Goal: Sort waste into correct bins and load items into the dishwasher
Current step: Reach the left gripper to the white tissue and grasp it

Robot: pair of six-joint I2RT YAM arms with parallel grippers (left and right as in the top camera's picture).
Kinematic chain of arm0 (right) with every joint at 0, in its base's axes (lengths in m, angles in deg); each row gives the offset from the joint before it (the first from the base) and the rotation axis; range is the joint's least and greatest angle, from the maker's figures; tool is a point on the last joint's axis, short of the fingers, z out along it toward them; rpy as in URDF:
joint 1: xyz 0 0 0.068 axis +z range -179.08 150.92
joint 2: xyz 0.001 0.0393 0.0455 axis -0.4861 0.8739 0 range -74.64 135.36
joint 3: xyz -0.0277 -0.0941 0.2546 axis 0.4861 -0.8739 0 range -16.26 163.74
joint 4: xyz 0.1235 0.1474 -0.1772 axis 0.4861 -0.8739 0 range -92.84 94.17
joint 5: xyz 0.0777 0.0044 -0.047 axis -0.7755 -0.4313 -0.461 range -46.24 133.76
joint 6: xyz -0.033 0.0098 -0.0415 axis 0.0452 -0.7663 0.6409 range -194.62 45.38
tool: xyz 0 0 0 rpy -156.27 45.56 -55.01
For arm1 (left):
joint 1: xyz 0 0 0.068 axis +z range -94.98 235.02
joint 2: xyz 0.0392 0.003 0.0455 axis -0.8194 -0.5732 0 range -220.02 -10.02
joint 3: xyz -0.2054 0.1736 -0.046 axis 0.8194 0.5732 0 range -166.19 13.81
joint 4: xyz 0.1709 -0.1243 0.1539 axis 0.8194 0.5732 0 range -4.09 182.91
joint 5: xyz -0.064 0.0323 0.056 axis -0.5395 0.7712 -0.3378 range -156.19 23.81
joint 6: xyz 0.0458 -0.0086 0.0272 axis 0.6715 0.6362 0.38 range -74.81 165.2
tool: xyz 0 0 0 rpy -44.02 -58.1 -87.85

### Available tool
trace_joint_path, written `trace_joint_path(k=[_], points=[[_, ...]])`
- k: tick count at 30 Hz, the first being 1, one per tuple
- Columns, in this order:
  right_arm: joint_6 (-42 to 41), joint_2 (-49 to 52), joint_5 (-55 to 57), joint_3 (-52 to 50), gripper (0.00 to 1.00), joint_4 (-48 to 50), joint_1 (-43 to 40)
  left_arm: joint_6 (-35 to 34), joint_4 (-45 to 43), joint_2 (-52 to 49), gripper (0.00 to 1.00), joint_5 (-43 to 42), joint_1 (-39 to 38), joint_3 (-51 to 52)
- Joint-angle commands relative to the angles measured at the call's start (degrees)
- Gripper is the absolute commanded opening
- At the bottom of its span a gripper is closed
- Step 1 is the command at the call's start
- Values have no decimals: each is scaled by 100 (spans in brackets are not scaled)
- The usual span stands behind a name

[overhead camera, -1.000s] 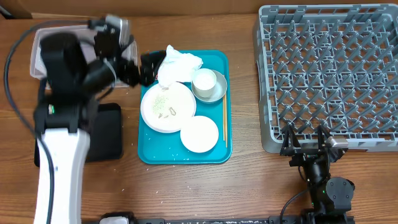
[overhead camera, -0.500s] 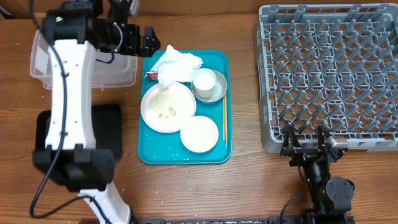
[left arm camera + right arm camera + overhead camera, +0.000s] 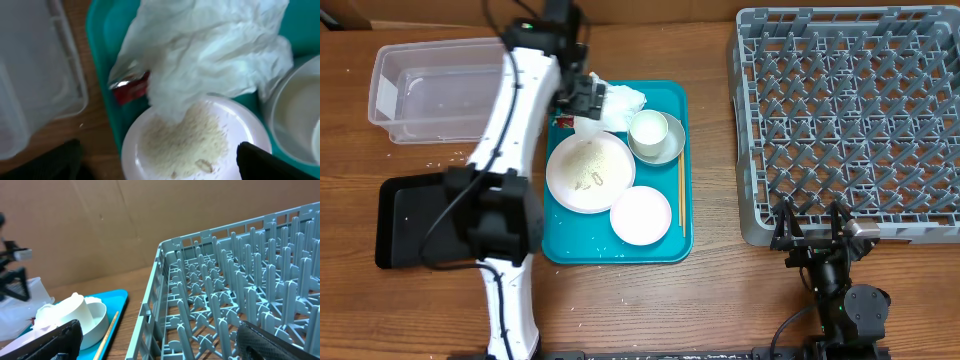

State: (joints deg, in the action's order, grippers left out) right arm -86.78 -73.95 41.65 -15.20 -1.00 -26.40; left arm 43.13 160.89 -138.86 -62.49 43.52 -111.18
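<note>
The brown wooden table (image 3: 720, 300) fills the overhead view, and a plain cardboard wall (image 3: 90, 225) stands behind it. At 10 o'clock on the table sits a clear tub (image 3: 440, 95). A flat black tray (image 3: 415, 215) lies at 8 o'clock, and stray rice grains (image 3: 450, 160) dot the wood between the two.

The white left arm (image 3: 505, 130) reaches up from the near edge. The left gripper (image 3: 585, 98) hangs with its jaws apart and nothing in them, over the napkin (image 3: 618, 98) at 11 o'clock of the teal tray (image 3: 560, 245). Whether it touches the paper cannot be told. A red wrapper (image 3: 131, 89) pokes out from under the napkin's edge.

A big plate (image 3: 615, 160) with a rice heap (image 3: 185, 137) sits at 9 o'clock on the teal tray, and a small dish (image 3: 640, 215) at 6. A cup (image 3: 648, 128) stands inside a grey bowl (image 3: 670, 150) at 1, and the chopsticks (image 3: 681, 195) lie along the 3 o'clock rim.

The grey rack (image 3: 850, 110) takes up 2 o'clock of the table. The right gripper (image 3: 810, 222) sits at 5 o'clock by the rack's near edge, jaws spread wide and holding nothing.
</note>
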Motion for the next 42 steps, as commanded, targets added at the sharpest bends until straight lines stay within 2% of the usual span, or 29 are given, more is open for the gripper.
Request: trace_joint_path(k=[1,5,6,8,13,16,19,24,25,29,30,35,42], points=[[17,-52,57,-59,100,35,22,-186,-356,-188,100,-85,-170,-101],[17,-52,57,-59,100,35,22,-623,-791,-372,100,-76,-162,-101],[17,-52,57,-59,100,37,22,-780,-813,-398,98,-76,-131,-101],[17,-52,57,-59,100,35,22,-1071,-817,-481,88,-83,-46,-98],[17,-52,57,-59,100,35,22,-1217,-903,-678,91,-452,151,-63],[17,-52,57,-59,100,35,22,-1215,-938,-817,77,-745,225,-63],[17,-52,57,-59,100,35,22,-1211,-949,-966,73,-1132,280,-63],[17,-52,57,-59,100,37,22,-1213,-931,-1054,53,-1276,293,-68],[17,-52,57,-59,100,35,22,-1213,-927,-1045,44,-1285,293,-87],[17,-52,57,-59,100,35,22,-1217,-918,-1012,21,-1438,293,-149],[17,-52,57,-59,100,35,22,-1235,-850,-1001,6,-1486,295,-254],[17,-52,57,-59,100,35,22,-1460,-225,-1001,4,-1572,341,-800],[17,-52,57,-59,100,35,22,-1517,1239,-1001,4,-1904,411,-1969]])
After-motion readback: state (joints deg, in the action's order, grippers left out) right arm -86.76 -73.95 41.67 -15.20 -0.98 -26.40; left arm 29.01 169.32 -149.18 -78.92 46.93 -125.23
